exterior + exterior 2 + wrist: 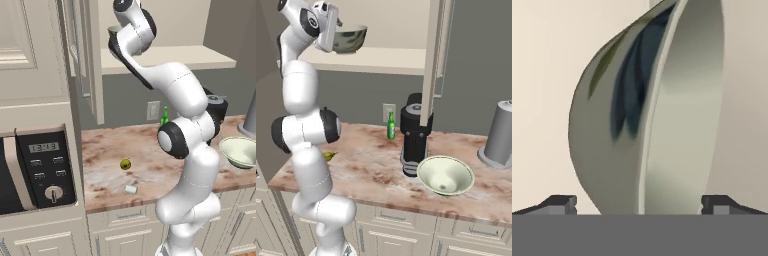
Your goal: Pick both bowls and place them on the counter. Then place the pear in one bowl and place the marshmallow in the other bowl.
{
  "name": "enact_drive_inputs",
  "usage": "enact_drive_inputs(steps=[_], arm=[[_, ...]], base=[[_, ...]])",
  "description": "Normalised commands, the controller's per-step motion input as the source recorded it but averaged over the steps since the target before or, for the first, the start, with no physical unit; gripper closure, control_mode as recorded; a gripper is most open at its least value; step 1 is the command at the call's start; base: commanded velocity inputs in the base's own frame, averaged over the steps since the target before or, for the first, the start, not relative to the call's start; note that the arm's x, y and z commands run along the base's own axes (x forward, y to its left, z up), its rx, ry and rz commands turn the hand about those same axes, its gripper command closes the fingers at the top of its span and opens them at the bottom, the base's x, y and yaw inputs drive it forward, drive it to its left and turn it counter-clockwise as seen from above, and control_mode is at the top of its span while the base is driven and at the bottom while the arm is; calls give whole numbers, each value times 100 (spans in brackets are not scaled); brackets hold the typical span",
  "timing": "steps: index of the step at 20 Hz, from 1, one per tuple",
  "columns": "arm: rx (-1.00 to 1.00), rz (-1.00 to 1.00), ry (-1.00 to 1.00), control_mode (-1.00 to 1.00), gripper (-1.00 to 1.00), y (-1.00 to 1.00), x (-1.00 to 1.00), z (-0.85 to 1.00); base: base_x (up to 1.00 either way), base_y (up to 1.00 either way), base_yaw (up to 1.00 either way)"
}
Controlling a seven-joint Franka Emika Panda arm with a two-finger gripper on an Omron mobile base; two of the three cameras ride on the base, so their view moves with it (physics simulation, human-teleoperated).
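Altogether two bowls (348, 40) (445, 175), one pear (125, 164), one marshmallow (131, 189)

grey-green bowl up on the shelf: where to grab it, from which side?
Take the grey-green bowl by its rim, one finger inside and one outside the thin wall. It sits upright on the cream shelf, so come in level from the open front. In the hand view the open gripper already straddles the rim edge; probably just push in and close.
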Motion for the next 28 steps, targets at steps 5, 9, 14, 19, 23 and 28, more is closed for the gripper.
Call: enact_drive_inputs(steps=[5,9,14,19,23,28], arm=[[0,3,0,-100,-100,0,1,-6],[0,3,0,-100,-100,0,0,-17],[0,3,0,-100,-100,0,0,-21],[0,5,2,-100,-100,0,1,-30],[0,5,4,-100,100,7,7,-43],[0,7,0,-100,100,0,2,-37]], base=[[0,0,0],[0,0,0],[0,0,0],[0,0,0],[0,0,0],[0,0,0]])
